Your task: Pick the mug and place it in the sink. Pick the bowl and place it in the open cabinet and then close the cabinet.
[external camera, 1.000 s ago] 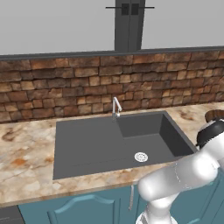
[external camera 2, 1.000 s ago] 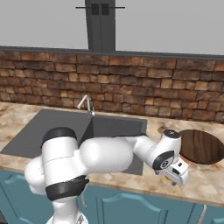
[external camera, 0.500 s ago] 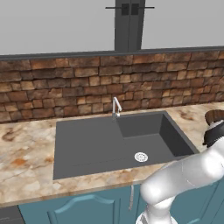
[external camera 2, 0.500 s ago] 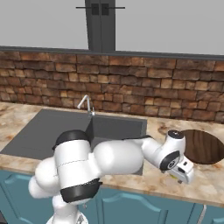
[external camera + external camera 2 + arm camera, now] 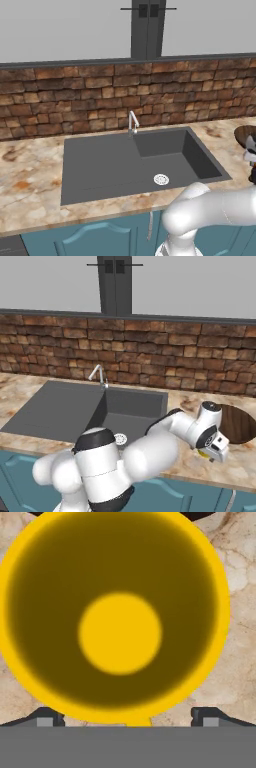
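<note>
The yellow mug (image 5: 120,632) stands upright on the marble counter, seen straight down its mouth in the hand view. My gripper (image 5: 127,718) hangs open right over it, with one dark fingertip (image 5: 48,717) on each side of the rim and not touching. In the right base view the gripper (image 5: 216,451) points down at the counter's front, and a sliver of the mug (image 5: 202,454) shows under it. The dark brown bowl (image 5: 239,423) lies just behind and to the right, empty. The dark grey sink (image 5: 110,165) lies to the left. No open cabinet is in view.
A chrome faucet (image 5: 132,121) rises at the back of the sink and a round drain (image 5: 161,179) sits in the basin. A brick backsplash (image 5: 75,100) runs behind the counter. A dark vertical column (image 5: 147,30) stands on the wall above. Teal base cabinet doors (image 5: 100,240) lie below.
The hand has moved a little to the right. The jaws have stayed open. The mug, the bowl and the sink have not moved.
</note>
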Available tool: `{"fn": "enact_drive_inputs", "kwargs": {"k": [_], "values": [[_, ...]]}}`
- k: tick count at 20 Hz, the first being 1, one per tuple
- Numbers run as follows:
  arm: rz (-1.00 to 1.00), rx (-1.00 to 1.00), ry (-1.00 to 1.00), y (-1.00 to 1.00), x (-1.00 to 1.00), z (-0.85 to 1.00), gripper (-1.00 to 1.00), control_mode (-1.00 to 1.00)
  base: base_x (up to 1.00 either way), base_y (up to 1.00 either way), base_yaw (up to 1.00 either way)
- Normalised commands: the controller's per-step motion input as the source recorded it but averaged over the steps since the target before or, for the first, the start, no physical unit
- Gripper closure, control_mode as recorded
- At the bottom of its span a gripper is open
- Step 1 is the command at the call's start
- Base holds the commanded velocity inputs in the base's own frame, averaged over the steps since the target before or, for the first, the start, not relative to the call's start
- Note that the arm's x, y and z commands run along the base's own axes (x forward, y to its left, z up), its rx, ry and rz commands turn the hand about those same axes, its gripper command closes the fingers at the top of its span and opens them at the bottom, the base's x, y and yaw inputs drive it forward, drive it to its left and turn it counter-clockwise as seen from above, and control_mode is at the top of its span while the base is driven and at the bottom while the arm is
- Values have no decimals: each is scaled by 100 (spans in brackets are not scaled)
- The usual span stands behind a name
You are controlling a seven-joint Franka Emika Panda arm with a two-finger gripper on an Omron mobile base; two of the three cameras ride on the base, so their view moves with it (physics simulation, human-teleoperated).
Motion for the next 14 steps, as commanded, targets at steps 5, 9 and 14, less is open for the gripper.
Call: {"fn": "enact_drive_inputs", "kwargs": {"k": [5, 9, 14], "values": [[0, 0, -12, 0, 0, -18, -100, -100, 0, 0, 0], [0, 0, -12, 0, 0, -16, -100, -100, 0, 0, 0], [0, 0, -2, 10, 0, -25, -100, -100, 0, 0, 0]]}}
